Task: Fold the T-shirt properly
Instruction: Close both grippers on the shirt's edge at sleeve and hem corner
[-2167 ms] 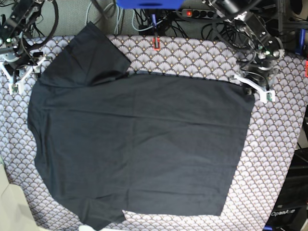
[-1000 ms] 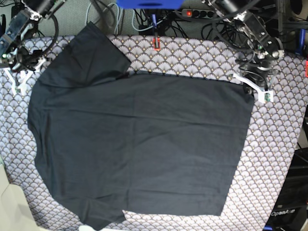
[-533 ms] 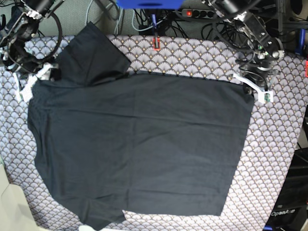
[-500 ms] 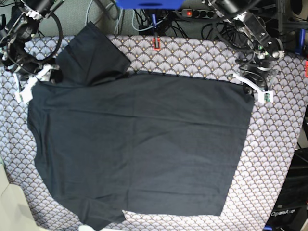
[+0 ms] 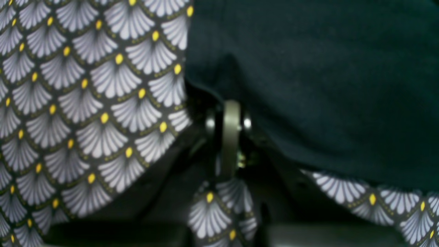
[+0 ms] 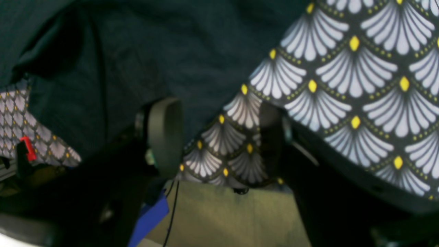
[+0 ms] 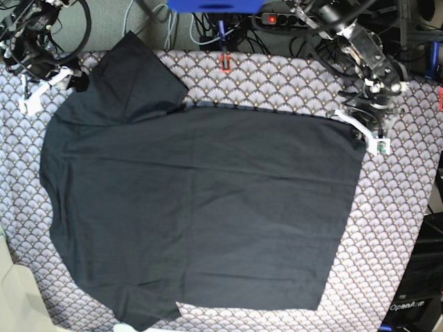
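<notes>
The black T-shirt (image 7: pixel 201 207) lies spread flat on the fan-patterned tablecloth (image 7: pixel 277 79), collar to the left and hem to the right. Its far sleeve (image 7: pixel 131 76) is laid out flat toward the table's far edge. My left gripper (image 7: pixel 363 130) is at the far hem corner. In the left wrist view its fingertips (image 5: pixel 231 116) are pressed together exactly where the corner of the dark cloth (image 5: pixel 325 85) ends. My right gripper (image 7: pixel 47 88) hovers open beside the far sleeve. In the right wrist view its jaws (image 6: pixel 217 137) straddle bare tablecloth (image 6: pixel 343 85), with the shirt (image 6: pixel 137 51) behind one pad (image 6: pixel 164 137).
Behind the table's far edge are cables, a power strip (image 7: pixel 284 19) and a blue block (image 7: pixel 214 5). A small red clip (image 7: pixel 225 62) sits on the far edge. A pale object (image 7: pixel 14 290) is at the near left corner.
My right gripper has moved along the far sleeve's left edge, and its jaws have spread wider. The left gripper stays shut at the hem corner. The shirt has not moved.
</notes>
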`<state>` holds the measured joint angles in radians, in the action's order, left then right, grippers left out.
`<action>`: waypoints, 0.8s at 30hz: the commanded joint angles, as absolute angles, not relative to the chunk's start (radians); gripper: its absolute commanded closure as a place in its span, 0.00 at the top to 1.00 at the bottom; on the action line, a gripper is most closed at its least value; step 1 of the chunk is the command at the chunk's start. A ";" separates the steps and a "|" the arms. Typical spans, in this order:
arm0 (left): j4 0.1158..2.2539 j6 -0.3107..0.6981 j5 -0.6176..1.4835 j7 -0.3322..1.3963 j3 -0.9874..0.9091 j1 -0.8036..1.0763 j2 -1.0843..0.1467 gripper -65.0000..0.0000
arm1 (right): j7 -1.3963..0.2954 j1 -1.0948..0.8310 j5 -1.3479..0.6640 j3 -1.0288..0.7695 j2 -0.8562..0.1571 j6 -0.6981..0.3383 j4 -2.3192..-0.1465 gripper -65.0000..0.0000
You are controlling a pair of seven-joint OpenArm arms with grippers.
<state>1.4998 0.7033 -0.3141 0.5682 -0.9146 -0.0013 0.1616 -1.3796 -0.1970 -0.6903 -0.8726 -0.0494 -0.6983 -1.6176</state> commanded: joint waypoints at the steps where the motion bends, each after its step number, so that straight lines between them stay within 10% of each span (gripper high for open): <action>1: 1.511 0.698 -0.321 0.568 -0.915 -0.013 0.157 0.00 | -1.388 -0.208 -0.705 -0.865 -0.045 -0.698 -1.629 0.57; 24: 1.508 0.698 -0.321 0.568 -0.915 -0.013 0.157 0.00 | -1.380 -0.367 -0.808 -0.803 0.008 -0.698 -1.635 0.57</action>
<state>1.4982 0.7033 -0.3141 0.5686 -0.9146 -0.0036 0.1619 -1.3087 -0.3504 -0.8452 -0.8082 0.0029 -0.6983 -1.6379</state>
